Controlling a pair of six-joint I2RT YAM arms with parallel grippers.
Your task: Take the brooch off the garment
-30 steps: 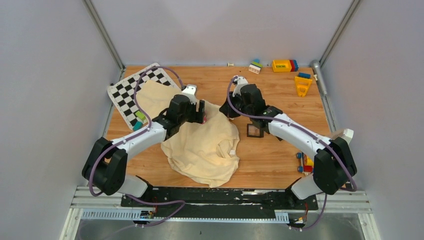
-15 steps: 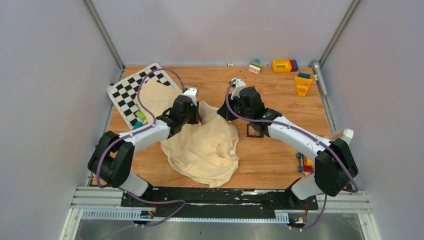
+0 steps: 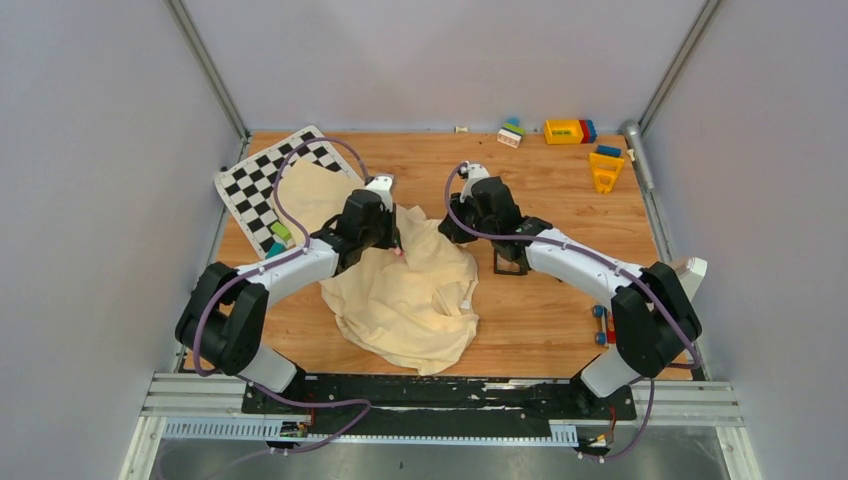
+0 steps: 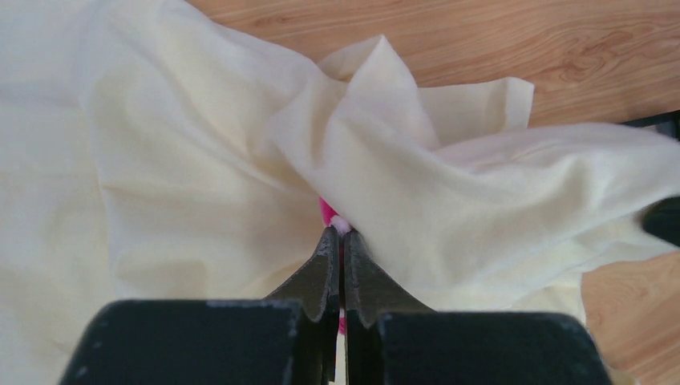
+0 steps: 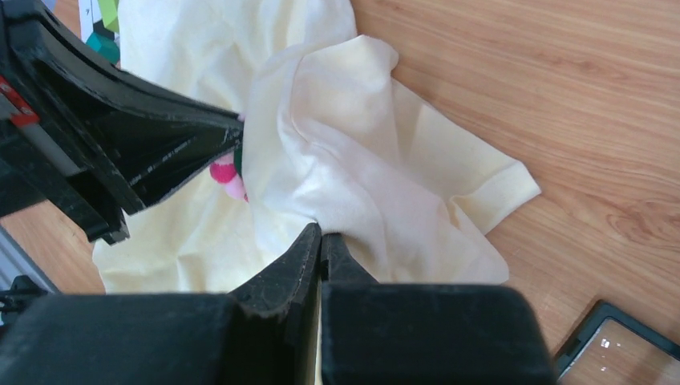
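The cream garment lies crumpled mid-table. The brooch shows as a pink speck with a white bit, half under a cloth fold. My left gripper is shut on it, with pink visible between the jaws. From the right wrist view the brooch sits by the left gripper's fingers. My right gripper is shut on a raised fold of the garment just right of the brooch. From above, the left gripper and right gripper are apart, with cloth between them.
A checkerboard lies at the back left, partly under the cloth. A small black square frame sits beside the right arm. Toy blocks and a yellow piece are at the back right, more blocks near the right arm's base.
The left gripper was open a second ago and has shut on the brooch. The right arm has lowered slightly, still gripping the cloth.
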